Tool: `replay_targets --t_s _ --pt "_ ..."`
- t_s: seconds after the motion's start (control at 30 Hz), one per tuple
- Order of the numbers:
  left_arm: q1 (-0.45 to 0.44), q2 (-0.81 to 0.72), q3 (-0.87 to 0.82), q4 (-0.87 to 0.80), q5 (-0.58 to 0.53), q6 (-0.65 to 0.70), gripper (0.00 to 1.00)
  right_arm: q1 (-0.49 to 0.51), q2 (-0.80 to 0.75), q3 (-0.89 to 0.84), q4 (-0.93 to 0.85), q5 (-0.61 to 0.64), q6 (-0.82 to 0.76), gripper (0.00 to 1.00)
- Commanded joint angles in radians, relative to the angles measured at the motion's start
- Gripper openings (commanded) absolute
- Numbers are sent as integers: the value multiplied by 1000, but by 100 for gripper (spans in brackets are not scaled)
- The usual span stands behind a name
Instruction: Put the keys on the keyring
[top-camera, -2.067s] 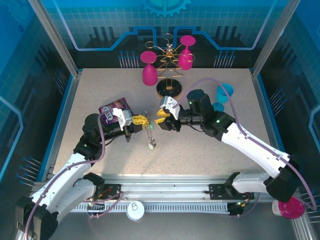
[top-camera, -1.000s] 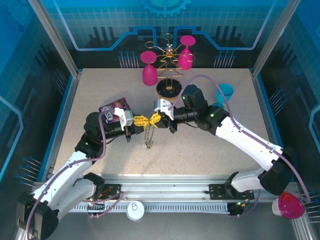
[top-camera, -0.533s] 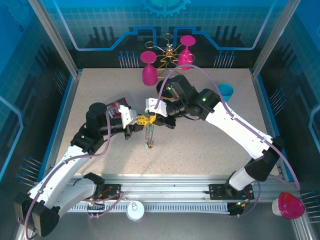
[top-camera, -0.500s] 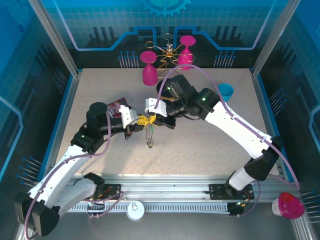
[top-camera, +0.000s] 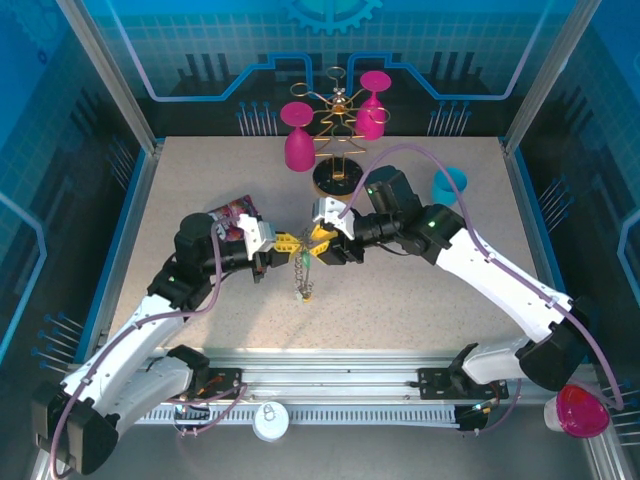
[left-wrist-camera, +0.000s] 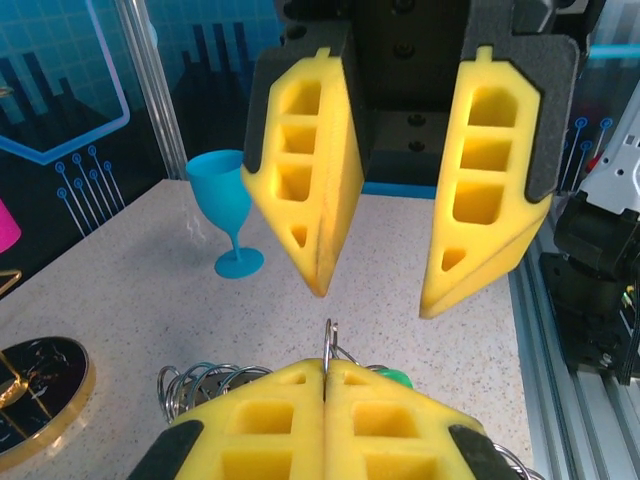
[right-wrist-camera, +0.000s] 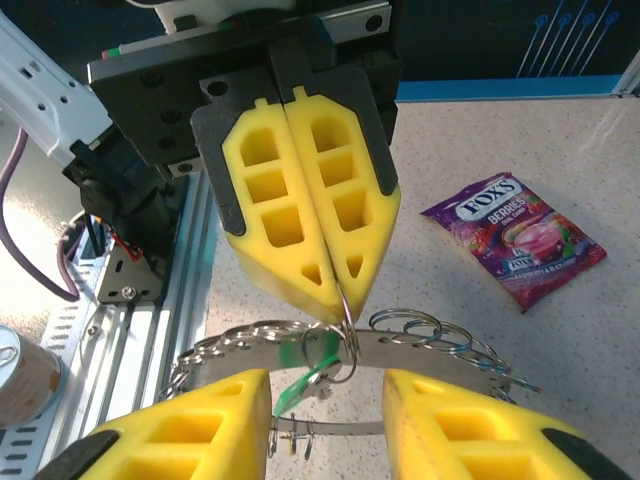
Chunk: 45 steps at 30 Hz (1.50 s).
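The keyring (right-wrist-camera: 420, 345), a thin grey metal band strung with small split rings, hangs in the air between my two grippers. My left gripper (left-wrist-camera: 325, 372) is shut on one upright split ring (right-wrist-camera: 346, 305) of it. A green key (right-wrist-camera: 312, 375) dangles from that ring, just below the band. More keys (top-camera: 307, 294) hang low under the keyring (top-camera: 302, 272). My right gripper (right-wrist-camera: 327, 392) stands open, one finger on each side of the band, touching nothing. From above, the left gripper (top-camera: 288, 243) and right gripper (top-camera: 322, 245) face each other tip to tip.
A purple candy bag (right-wrist-camera: 515, 240) lies on the table behind my left arm. A blue wine glass (left-wrist-camera: 228, 215) stands at the back right. The gold glass rack with pink glasses (top-camera: 338, 130) and its round base (left-wrist-camera: 35, 385) sit at the back centre.
My right gripper has drawn back to the right, away from the left gripper's tips, and its arm has swung back. The left gripper still holds the ring, with the keyring hanging below.
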Motion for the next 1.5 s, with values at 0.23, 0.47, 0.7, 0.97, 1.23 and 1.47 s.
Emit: replay_targets --t_s 0.23,0.47,0.7,0.97,1.23,1.47 --pt "-3 -26 -33 189 57 -108 0 2 18 -7 111 -69 56 28" --pt "-3 -27 -40 214 61 -126 0 7 39 6 109 -74 55 22" --pt "-3 -30 -42 198 45 -116 0 8 44 30 98 -76 41 0" --pt "-4 2 72 -102 7 86 13 60 141 246 -275 15 -155 0" --pt "-4 60 177 -312 15 248 11 115 258 469 -492 87 -235 0" --pt "-4 52 173 -293 19 255 0 91 234 466 -422 95 -145 12"
